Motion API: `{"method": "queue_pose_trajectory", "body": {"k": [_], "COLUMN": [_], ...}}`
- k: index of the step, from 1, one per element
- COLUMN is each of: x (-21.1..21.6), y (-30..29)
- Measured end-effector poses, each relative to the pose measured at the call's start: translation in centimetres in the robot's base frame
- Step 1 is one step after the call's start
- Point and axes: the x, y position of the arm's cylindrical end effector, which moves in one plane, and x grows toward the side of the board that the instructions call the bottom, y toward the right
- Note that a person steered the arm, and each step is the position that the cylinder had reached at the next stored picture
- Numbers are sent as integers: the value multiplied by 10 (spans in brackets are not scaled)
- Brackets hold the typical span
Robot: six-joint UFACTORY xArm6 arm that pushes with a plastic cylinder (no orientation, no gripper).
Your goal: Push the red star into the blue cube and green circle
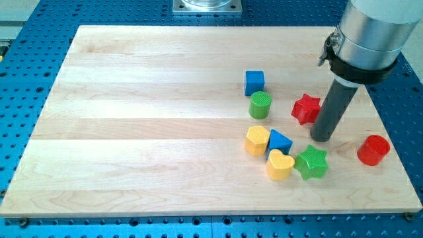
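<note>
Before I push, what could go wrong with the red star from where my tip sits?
Your tip sits at the lower right of the red star, not squarely behind it, so a push may spin it or send it toward the view's top, past the green circle and blue cube. The two targets stand loose and close together; a hard hit could scatter them. Swinging low risks clipping the green star.
</note>
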Motion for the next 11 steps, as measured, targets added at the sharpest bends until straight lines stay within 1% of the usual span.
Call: {"method": "queue_pose_trajectory", "body": {"k": [5,6,7,9,10,11], "x": [-5,-17,-42,-52,-54,-54], "y": [3,7,5,6,-47,-40]}}
